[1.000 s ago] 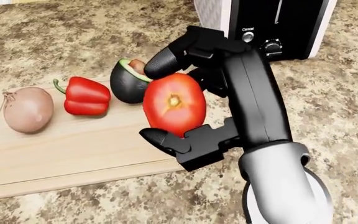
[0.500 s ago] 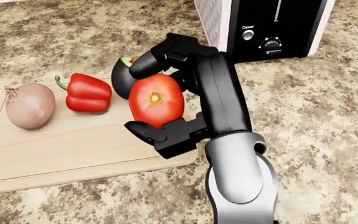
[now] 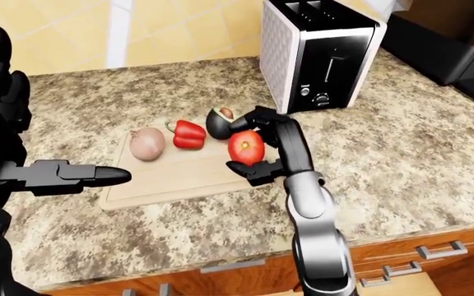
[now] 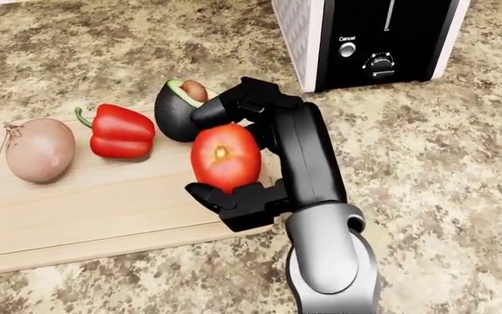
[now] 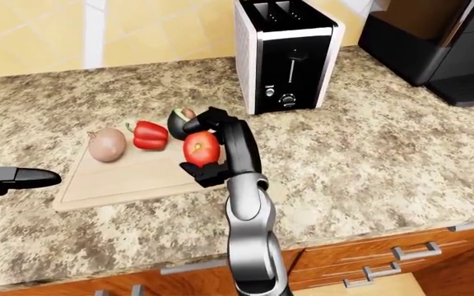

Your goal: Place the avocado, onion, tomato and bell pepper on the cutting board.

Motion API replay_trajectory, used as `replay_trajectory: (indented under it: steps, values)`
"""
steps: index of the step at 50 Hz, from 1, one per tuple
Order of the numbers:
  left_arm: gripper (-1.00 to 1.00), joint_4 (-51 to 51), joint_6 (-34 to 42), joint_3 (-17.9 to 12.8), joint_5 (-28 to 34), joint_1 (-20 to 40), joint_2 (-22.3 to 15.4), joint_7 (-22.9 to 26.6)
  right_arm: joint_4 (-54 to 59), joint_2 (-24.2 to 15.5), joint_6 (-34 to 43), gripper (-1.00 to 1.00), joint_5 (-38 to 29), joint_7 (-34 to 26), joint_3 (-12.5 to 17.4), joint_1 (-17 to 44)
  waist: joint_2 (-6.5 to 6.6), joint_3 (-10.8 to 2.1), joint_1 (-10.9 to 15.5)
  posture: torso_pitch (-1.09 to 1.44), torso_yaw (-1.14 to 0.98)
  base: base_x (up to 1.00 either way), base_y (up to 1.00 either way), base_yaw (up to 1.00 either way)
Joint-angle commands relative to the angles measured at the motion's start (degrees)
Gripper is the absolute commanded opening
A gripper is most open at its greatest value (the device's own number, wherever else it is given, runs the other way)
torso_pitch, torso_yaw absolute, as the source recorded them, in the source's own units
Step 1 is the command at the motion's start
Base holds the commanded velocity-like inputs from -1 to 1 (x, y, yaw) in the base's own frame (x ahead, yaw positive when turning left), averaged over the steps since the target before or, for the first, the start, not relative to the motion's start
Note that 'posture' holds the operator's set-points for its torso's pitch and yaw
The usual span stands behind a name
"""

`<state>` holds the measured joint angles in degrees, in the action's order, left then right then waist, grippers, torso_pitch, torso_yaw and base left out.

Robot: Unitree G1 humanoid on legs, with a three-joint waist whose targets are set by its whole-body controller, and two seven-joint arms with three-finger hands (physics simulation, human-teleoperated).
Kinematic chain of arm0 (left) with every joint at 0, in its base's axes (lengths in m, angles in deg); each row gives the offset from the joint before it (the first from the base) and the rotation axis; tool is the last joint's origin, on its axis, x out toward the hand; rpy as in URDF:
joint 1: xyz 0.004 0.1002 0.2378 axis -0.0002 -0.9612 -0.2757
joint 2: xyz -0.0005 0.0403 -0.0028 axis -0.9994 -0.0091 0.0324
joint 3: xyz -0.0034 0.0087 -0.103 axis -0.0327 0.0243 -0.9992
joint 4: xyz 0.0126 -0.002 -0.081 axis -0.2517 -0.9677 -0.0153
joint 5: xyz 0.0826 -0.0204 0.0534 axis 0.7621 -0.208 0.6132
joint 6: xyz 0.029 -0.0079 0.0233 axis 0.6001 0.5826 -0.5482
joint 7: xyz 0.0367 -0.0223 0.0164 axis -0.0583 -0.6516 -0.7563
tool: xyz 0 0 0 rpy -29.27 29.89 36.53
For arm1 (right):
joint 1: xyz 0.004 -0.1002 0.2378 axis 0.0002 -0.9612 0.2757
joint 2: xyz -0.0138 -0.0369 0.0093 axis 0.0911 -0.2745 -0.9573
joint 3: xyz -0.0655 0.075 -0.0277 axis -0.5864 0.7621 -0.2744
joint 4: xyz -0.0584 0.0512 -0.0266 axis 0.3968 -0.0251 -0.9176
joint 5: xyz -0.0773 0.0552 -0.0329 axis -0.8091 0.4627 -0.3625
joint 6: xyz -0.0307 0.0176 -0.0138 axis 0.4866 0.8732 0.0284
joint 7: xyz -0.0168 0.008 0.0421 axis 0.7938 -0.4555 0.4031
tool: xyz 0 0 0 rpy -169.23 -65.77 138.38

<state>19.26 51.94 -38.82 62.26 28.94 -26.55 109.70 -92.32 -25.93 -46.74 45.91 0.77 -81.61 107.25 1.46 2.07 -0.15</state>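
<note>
My right hand is shut on the red tomato, over the right end of the wooden cutting board; whether the tomato touches the board I cannot tell. On the board lie the brown onion at the left, the red bell pepper beside it, and the halved avocado at the board's top right, just above the tomato. My left hand hangs open at the left of the left-eye view, off the board's left edge, empty.
A black and white toaster stands on the granite counter to the upper right of the board. A dark appliance fills the far right corner. Wooden drawers run below the counter edge.
My right hand has carried the tomato leftward and lower, from past the board's right edge to over its right end. Onion, pepper and avocado stayed put.
</note>
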Motion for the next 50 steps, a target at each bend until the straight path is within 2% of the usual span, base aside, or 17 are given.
replay_trajectory:
  steps: [1, 23, 39, 44, 50]
  values:
    - [1.00, 0.8, -1.5, -0.4, 0.4, 1.0, -0.7, -0.6, -1.8, 0.4, -2.5, -0.20, 0.4, 1.0, -0.7, 1.0, 0.36, -1.22, 0.0, 0.00, 0.00, 0.00, 0.00, 0.00]
    - [1.00, 0.8, -1.3, -0.2, 0.1, 1.1, -0.9, -1.2, -2.3, 0.1, -2.8, 0.10, 0.7, 0.4, -1.9, -1.1, 0.28, -1.21, 0.0, 0.00, 0.00, 0.00, 0.00, 0.00]
    - [1.00, 0.8, -1.4, -0.8, 0.2, 1.1, -1.2, -0.6, -3.8, 0.1, -1.5, 0.11, -0.2, -0.9, -2.1, -1.1, 0.34, -1.14, 0.0, 0.00, 0.00, 0.00, 0.00, 0.00]
    - [1.00, 0.8, -1.7, -0.7, 0.4, 0.8, -1.1, -0.7, -5.4, 0.2, -0.5, 0.24, -1.3, -1.6, -2.8, -1.6, 0.30, -1.12, 0.0, 0.00, 0.00, 0.00, 0.00, 0.00]
    - [1.00, 0.8, -1.5, -0.6, 0.1, 0.9, -1.2, -1.1, -6.7, 0.2, 0.4, 0.24, -2.3, -2.5, -3.1, -1.7, 0.31, -1.16, 0.0, 0.00, 0.00, 0.00, 0.00, 0.00]
